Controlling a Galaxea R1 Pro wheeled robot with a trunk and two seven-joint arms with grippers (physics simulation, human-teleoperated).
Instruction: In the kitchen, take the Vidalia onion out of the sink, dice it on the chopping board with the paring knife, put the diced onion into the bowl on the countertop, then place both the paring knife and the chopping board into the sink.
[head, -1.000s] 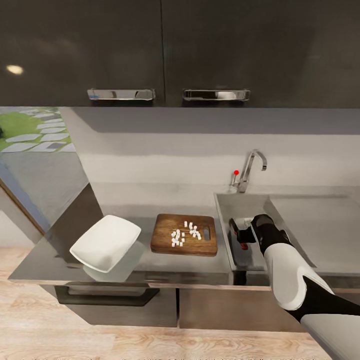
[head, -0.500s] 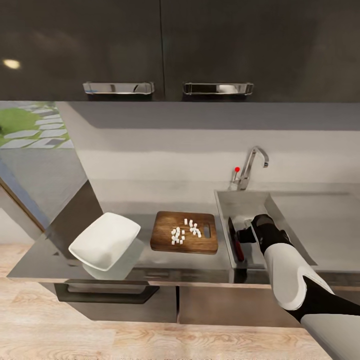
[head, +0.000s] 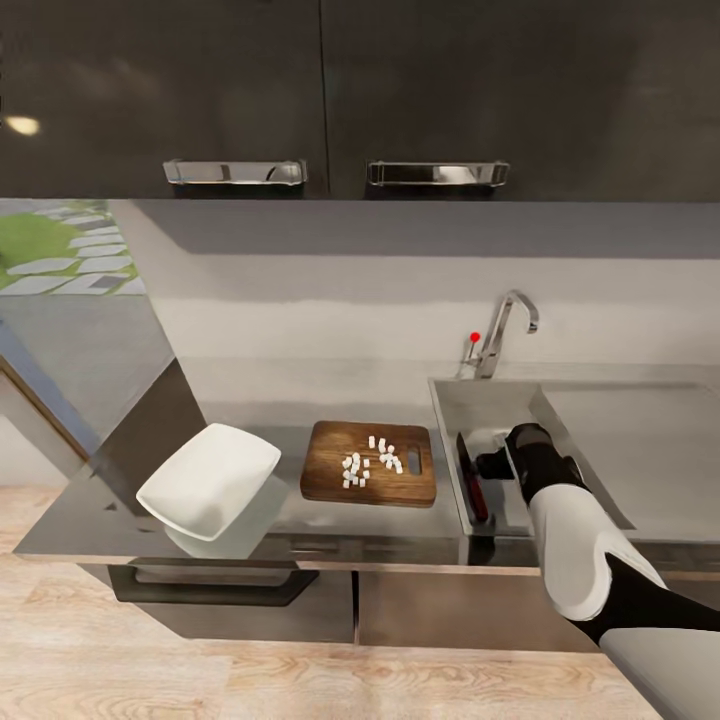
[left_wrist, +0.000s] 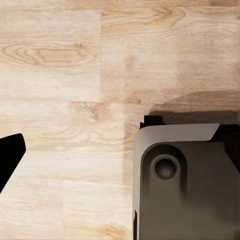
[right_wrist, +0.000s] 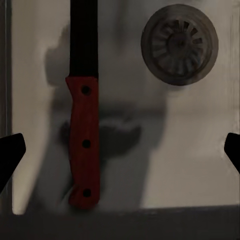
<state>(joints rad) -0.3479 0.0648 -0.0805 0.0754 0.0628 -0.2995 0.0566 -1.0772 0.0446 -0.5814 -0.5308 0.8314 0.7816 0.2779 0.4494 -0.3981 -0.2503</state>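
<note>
The paring knife (head: 473, 487) lies flat in the sink (head: 455, 398) along its left wall. In the right wrist view its red handle (right_wrist: 84, 145) and dark blade (right_wrist: 83, 37) rest on the steel floor beside the round drain (right_wrist: 179, 44). My right gripper (head: 488, 466) hangs open just above the basin, its fingertips (right_wrist: 10, 155) spread wide with nothing between them. The brown chopping board (head: 330, 480) sits on the countertop (head: 80, 520), carrying several white diced onion pieces (head: 370, 462). The white square bowl (head: 208, 480) stands left of the board. My left gripper (left_wrist: 120, 150) hangs open over the wooden floor.
A chrome faucet (head: 505, 335) with a red knob (head: 474, 337) rises behind the basin, and the flat drainboard (head: 640, 440) stretches to the right. Dark upper cabinets (head: 330, 90) hang overhead. Part of the robot's dark base (left_wrist: 185, 180) lies below the left gripper.
The paring knife has left my right gripper and now lies on the sink floor by the left wall. The gripper has risen slightly, and the head camera has shifted a little.
</note>
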